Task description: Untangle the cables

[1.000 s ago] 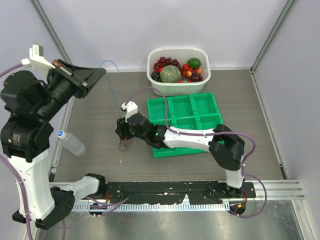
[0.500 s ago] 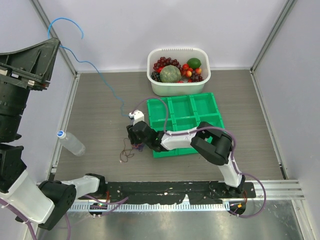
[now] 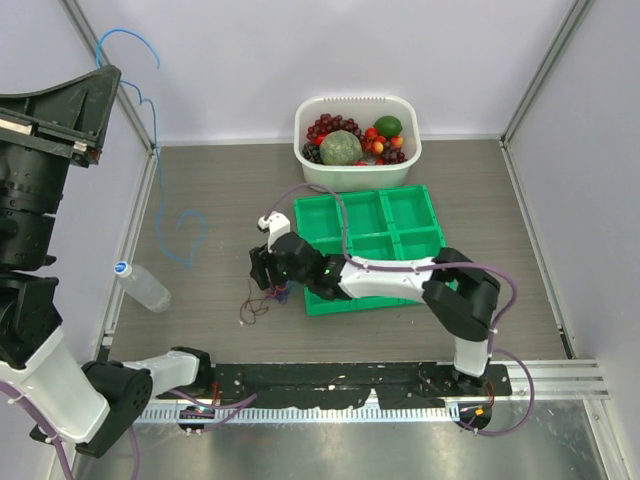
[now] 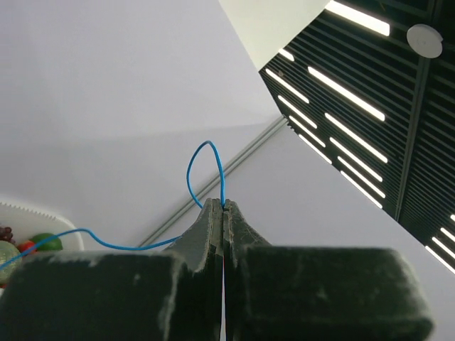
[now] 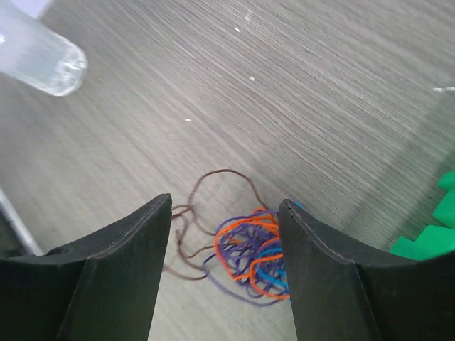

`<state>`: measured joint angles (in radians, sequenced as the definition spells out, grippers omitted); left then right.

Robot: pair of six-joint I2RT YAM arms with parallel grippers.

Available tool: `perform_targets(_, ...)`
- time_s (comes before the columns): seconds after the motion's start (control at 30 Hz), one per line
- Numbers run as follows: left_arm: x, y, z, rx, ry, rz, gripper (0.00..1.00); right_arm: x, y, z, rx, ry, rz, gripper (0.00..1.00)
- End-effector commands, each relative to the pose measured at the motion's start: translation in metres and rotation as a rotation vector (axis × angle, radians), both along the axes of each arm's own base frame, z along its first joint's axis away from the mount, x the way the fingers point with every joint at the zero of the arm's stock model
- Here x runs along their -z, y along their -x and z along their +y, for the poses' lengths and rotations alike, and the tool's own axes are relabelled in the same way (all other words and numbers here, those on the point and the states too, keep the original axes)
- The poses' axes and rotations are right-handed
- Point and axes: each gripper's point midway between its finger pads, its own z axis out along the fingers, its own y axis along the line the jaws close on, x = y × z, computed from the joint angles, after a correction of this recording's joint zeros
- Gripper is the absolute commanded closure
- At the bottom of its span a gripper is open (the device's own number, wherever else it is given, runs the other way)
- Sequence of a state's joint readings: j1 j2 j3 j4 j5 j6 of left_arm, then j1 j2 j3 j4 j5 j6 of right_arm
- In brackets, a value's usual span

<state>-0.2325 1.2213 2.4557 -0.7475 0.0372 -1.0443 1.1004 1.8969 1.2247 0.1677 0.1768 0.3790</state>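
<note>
My left gripper (image 3: 110, 80) is raised high at the far left and shut on a thin blue cable (image 3: 158, 170). The cable hangs slack from it and ends in a loose loop on the table. In the left wrist view the cable (image 4: 192, 170) loops out of the closed fingertips (image 4: 213, 213). My right gripper (image 3: 266, 278) is open, low over a small clump of orange, purple and blue cables (image 5: 266, 256) that lies between its fingers (image 5: 142, 234). A thin brown cable (image 5: 206, 177) trails left of the clump (image 3: 277, 293).
A clear plastic bottle (image 3: 140, 285) lies at the table's left edge and shows in the right wrist view (image 5: 39, 50). A green compartment tray (image 3: 385, 240) sits right of the clump. A white basket (image 3: 400, 165) of fruit stands at the back.
The blue cable was stretched from the left gripper to the clump. It now hangs slack with its end looped on the table at left. The right gripper shifted slightly over the clump.
</note>
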Motion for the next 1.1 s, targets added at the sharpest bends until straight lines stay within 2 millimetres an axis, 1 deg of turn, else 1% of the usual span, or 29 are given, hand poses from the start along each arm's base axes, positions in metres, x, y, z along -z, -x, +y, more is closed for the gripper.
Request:
perform_targets(0.0,0.006,-0.012,0.000,-0.027,-0.036,-0.006,1.00,-0.082,0.017,-0.001,-0.086,-0.115,-0.050,0.34)
perform_targets(0.03,0.011,-0.016,-0.002,-0.020,-0.040,0.008,1.00,-0.094,0.020,-0.006,-0.096,-0.111,-0.065,0.34)
perform_targets(0.07,0.021,-0.024,-0.006,-0.012,-0.049,0.038,1.00,-0.102,0.023,-0.008,-0.104,-0.117,-0.071,0.34)
perform_targets(0.1,0.029,-0.030,-0.009,-0.003,-0.063,0.062,1.00,-0.115,0.024,-0.016,-0.106,-0.119,-0.090,0.34)
perform_targets(0.13,0.037,-0.035,-0.013,0.010,-0.075,0.089,1.00,-0.121,0.022,-0.021,-0.097,-0.116,-0.104,0.33)
perform_targets(0.17,0.048,-0.042,-0.017,0.026,-0.090,0.126,1.00,-0.133,0.024,-0.033,-0.086,-0.114,-0.107,0.34)
perform_targets(0.2,0.059,-0.050,-0.023,0.049,-0.107,0.166,1.00,-0.136,0.019,-0.043,-0.059,-0.107,-0.114,0.33)
perform_targets(0.23,0.069,-0.056,-0.029,0.077,-0.119,0.199,1.00,-0.152,0.020,-0.055,-0.046,-0.122,-0.128,0.33)
perform_targets(0.27,0.078,-0.061,-0.036,0.111,-0.123,0.229,1.00,-0.162,0.015,-0.073,-0.013,-0.127,-0.134,0.33)
perform_targets(0.3,0.083,-0.063,-0.042,0.147,-0.116,0.245,1.00,-0.166,0.012,-0.082,0.003,-0.127,-0.132,0.33)
perform_targets(0.33,0.088,-0.067,-0.051,0.199,-0.101,0.263,1.00,-0.176,0.007,-0.100,0.049,-0.134,-0.141,0.33)
perform_targets(0.37,0.087,-0.066,-0.057,0.239,-0.089,0.259,1.00,-0.176,-0.002,-0.115,0.100,-0.128,-0.138,0.33)
perform_targets(0.4,0.087,-0.067,-0.062,0.273,-0.075,0.259,1.00,-0.187,-0.002,-0.131,0.127,-0.139,-0.146,0.33)
perform_targets(0.43,0.087,-0.069,-0.065,0.295,-0.060,0.261,1.00,-0.187,-0.008,-0.144,0.169,-0.142,-0.142,0.33)
perform_targets(0.47,0.088,-0.070,-0.068,0.317,-0.047,0.267,1.00,-0.196,-0.008,-0.156,0.187,-0.158,-0.151,0.33)
perform_targets(0.5,0.087,-0.073,-0.072,0.341,-0.036,0.264,1.00,-0.200,-0.010,-0.171,0.215,-0.165,-0.159,0.33)
perform_targets(0.53,0.088,-0.078,-0.076,0.363,-0.027,0.259,1.00,-0.202,-0.010,-0.178,0.227,-0.165,-0.168,0.33)
perform_targets(0.6,0.095,-0.089,-0.083,0.401,0.001,0.277,1.00,-0.203,-0.017,-0.198,0.289,-0.154,-0.178,0.32)
perform_targets(0.63,0.100,-0.095,-0.087,0.426,0.021,0.288,1.00,-0.205,-0.016,-0.204,0.302,-0.157,-0.175,0.32)
perform_targets(0.73,0.105,-0.110,-0.097,0.471,0.060,0.291,1.00,-0.210,-0.018,-0.218,0.341,-0.153,-0.176,0.32)
perform_targets(0.8,0.112,-0.120,-0.102,0.478,0.051,0.309,1.00,-0.212,-0.017,-0.224,0.358,-0.153,-0.171,0.33)
perform_targets(0.83,0.117,-0.128,-0.104,0.478,0.048,0.323,1.00,-0.215,-0.014,-0.227,0.360,-0.161,-0.176,0.33)
perform_targets(0.9,0.127,-0.137,-0.110,0.490,0.052,0.344,1.00,-0.219,-0.011,-0.234,0.373,-0.174,-0.181,0.33)
perform_targets(0.93,0.130,-0.143,-0.112,0.493,0.054,0.350,1.00,-0.216,-0.010,-0.236,0.381,-0.172,-0.180,0.33)
perform_targets(0.97,0.131,-0.145,-0.115,0.499,0.053,0.350,1.00,-0.219,-0.008,-0.239,0.385,-0.183,-0.185,0.33)
perform_targets(1.0,0.135,-0.150,-0.119,0.505,0.053,0.361,1.00,-0.215,-0.007,-0.242,0.397,-0.183,-0.179,0.33)
perform_targets(1.07,0.137,-0.156,-0.126,0.520,0.049,0.366,1.00,-0.214,-0.003,-0.247,0.404,-0.194,-0.175,0.33)
